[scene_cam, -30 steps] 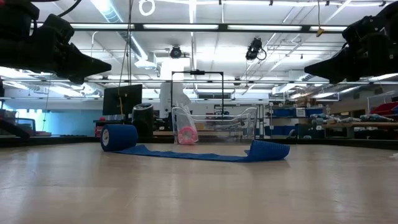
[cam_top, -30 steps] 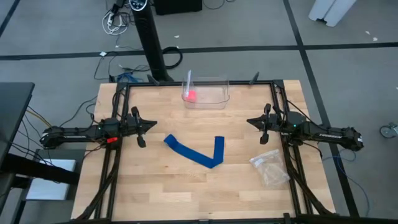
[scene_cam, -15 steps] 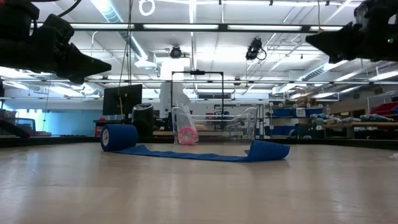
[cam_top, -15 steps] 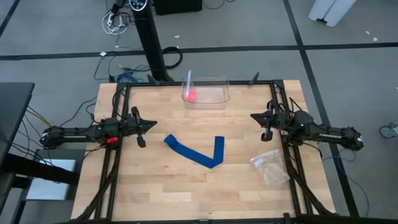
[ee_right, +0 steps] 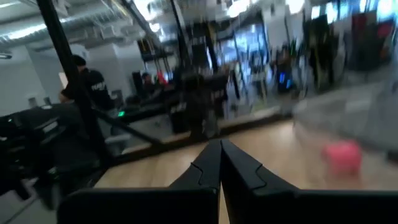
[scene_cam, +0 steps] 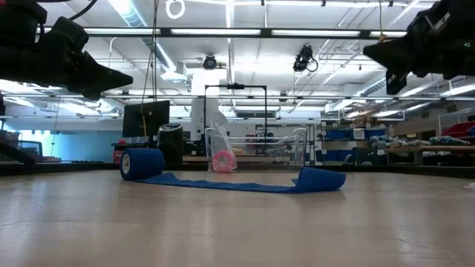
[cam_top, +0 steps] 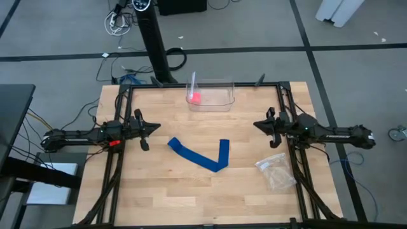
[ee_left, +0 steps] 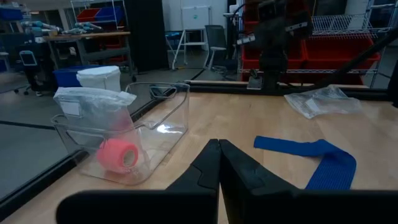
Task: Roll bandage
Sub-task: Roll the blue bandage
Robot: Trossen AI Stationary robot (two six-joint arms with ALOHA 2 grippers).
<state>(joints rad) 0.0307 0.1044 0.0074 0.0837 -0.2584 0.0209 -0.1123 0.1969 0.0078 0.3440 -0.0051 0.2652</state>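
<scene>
Lying near the middle of the counter (cam_top: 159, 191), the bandage (cam_top: 200, 156) makes a loose V, one end wound into a small roll toward the left edge and the far end folded up toward the right; most of the strip is flat, so rolling has barely begun, I judge. Both arms hang above the wood, probably to keep clear of the fabric. The left gripper (cam_top: 144, 130) waits by the left edge with its fingers pressed together, as its wrist view shows. The right gripper (cam_top: 270, 128) hovers by the right edge, fingers also pressed together. Half a second ago it sat slightly nearer the back edge; now it has swung a little toward the front and its arm has shifted, while the left arm and bandage are unchanged. A clear bin (cam_top: 210, 97) holding a pink roll (cam_top: 196, 97) stands at the back edge, a plastic bag (cam_top: 275, 170) near the front right corner
</scene>
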